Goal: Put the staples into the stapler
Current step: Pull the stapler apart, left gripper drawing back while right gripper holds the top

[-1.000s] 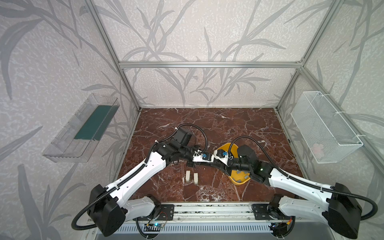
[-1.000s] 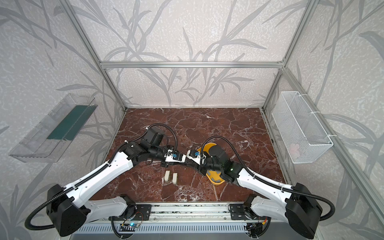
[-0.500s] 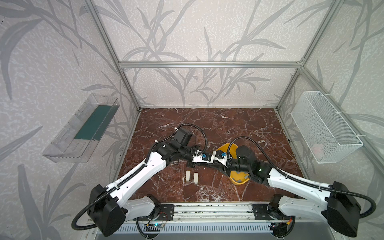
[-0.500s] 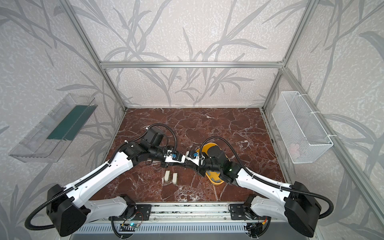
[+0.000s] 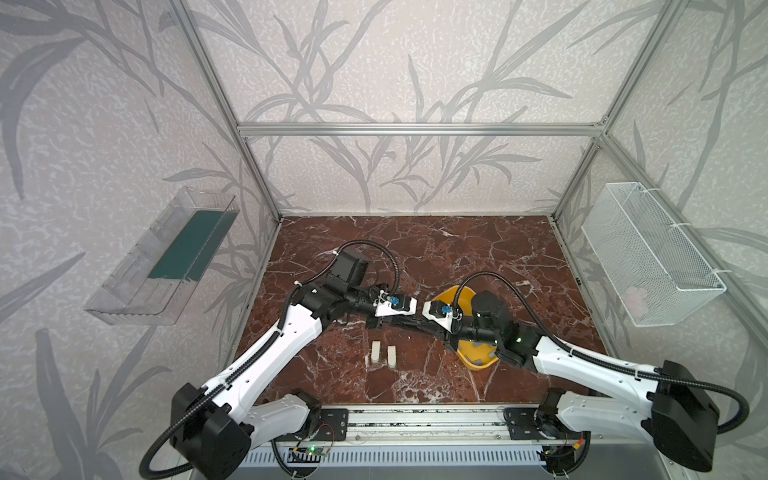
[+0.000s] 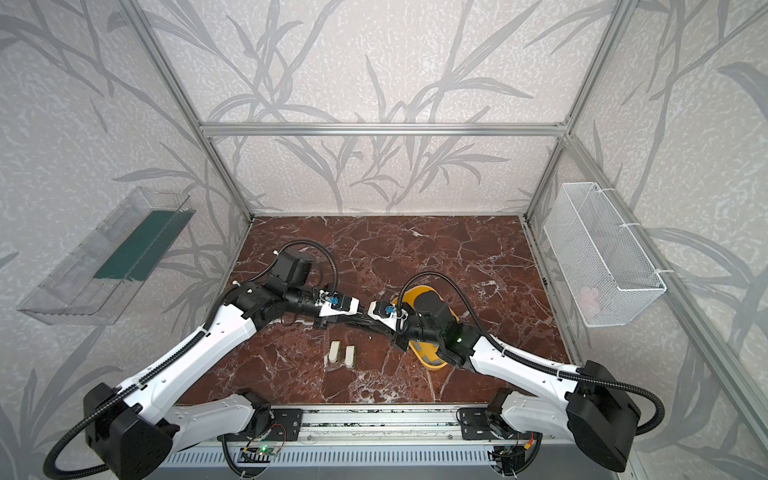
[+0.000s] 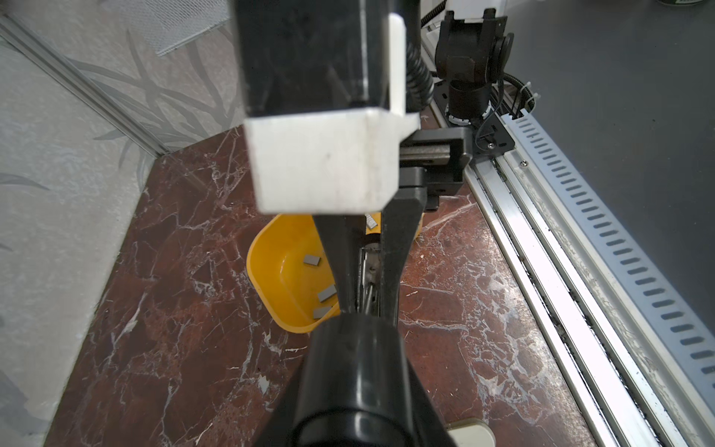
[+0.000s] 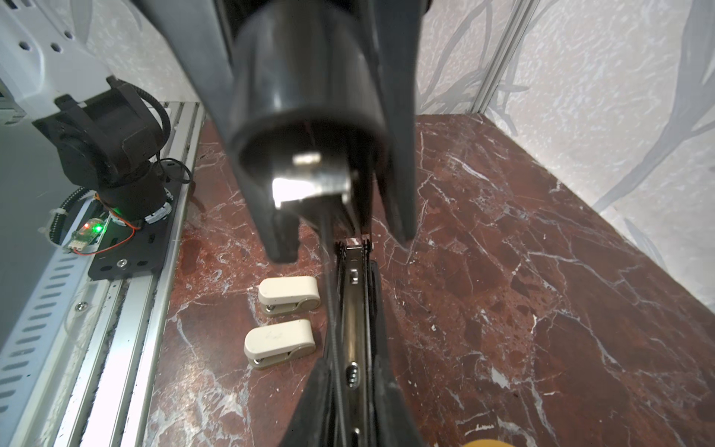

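In both top views, two white-and-black robot arms meet nose to nose over the middle of a red-brown marble table (image 5: pixel 478 245). The stapler (image 5: pixel 409 323), a slim black bar lying left to right, bridges the short space between them. The left gripper (image 5: pixel 399 318) and the right gripper (image 5: pixel 424 326) each take one end. From above, their fingers are hidden under the white wrist plates. A yellow tray (image 5: pixel 467 295) sits partly under the right arm. Nearer the front edge, two cream blocks (image 6: pixel 334 351) stand side by side, apart from the stapler. Compared with a second ago, tray and blocks sit in the same places, but the left arm has shifted left and a little back.

In the left wrist view, the stapler's rounded black top (image 7: pixel 352 360) fills the bottom of the frame, with the left gripper's fingers pressed along its sides. Just ahead, the right gripper's two black fingers (image 7: pixel 336 251) pinch in on the stapler's thin metal channel, with almost no gap left between them. Behind them, the yellow tray (image 7: pixel 271 271) holds at least four grey staple strips (image 7: pixel 311 260).

In the right wrist view, the right gripper's fingers (image 8: pixel 317 406) hug the silver channel (image 8: pixel 354 309), all but closed on it. The stapler's black top looms close, rounded end toward the lens, with a silver metal piece showing inside. The left gripper's fingers (image 8: pixel 278 232) clamp either side of it, parted only by its width. The cream blocks (image 8: pixel 288 294) lie on the marble just beside the channel.
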